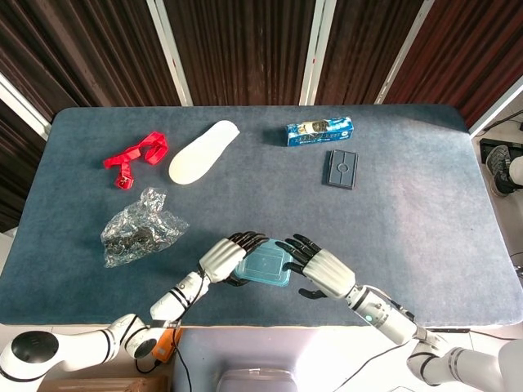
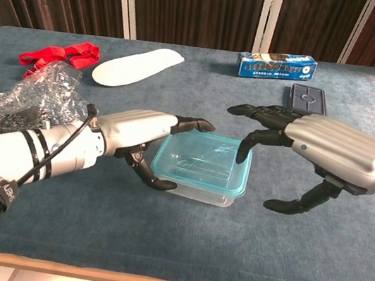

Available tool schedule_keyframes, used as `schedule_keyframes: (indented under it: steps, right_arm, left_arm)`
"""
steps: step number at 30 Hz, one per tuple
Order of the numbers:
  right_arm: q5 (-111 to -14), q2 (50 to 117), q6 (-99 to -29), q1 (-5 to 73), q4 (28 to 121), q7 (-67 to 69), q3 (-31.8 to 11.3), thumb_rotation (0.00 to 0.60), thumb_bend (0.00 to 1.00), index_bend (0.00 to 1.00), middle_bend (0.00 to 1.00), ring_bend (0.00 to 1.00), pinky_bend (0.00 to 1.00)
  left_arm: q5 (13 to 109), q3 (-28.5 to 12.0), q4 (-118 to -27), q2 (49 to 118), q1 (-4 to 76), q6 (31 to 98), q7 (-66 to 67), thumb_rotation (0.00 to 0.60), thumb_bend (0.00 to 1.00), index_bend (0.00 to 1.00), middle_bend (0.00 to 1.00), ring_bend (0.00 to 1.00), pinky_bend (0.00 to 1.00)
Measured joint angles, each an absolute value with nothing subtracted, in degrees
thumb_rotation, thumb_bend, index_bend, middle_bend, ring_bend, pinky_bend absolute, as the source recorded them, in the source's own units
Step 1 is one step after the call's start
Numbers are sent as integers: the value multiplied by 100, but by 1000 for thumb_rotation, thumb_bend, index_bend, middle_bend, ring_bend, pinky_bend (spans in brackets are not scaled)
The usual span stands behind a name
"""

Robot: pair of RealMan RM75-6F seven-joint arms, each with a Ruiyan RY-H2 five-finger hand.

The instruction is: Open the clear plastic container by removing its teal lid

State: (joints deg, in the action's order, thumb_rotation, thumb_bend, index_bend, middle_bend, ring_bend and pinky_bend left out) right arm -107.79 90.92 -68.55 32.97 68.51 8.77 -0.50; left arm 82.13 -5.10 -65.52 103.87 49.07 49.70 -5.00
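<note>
Sitting near the front edge of the blue table (image 1: 425, 188), the clear plastic container (image 2: 199, 178) keeps its teal lid (image 2: 204, 159) on; nothing can be made out inside. Robot's left hand (image 2: 135, 132) grips its left end, fingers over the rim and thumb below. Right hand (image 2: 329, 145) hovers just beside the opposite end, fingers spread and empty, fingertips (image 2: 243, 149) reaching the lid's corner.

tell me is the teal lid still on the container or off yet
On. In the chest view the teal lid sits flat on the clear container, rim seated all round.
</note>
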Motion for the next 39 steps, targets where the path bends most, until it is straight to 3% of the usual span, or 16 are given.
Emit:
schedule_keyframes:
  steps: [16,39]
  right_arm:
    - [-10548,9562,-6883,3529,6485,688,88,600,391,515,48,0,0]
    - [-10207,9744,-6854,3674,6362,589,144,600,391,585,66,0,0]
  left_arm:
    - [8171,-498,-6526,10432,4896,4892,-452,600,319,0,629,642,712]
    - [8282,-429,-6475,10488,4869,4934,-475,600,317,0,631,645,714]
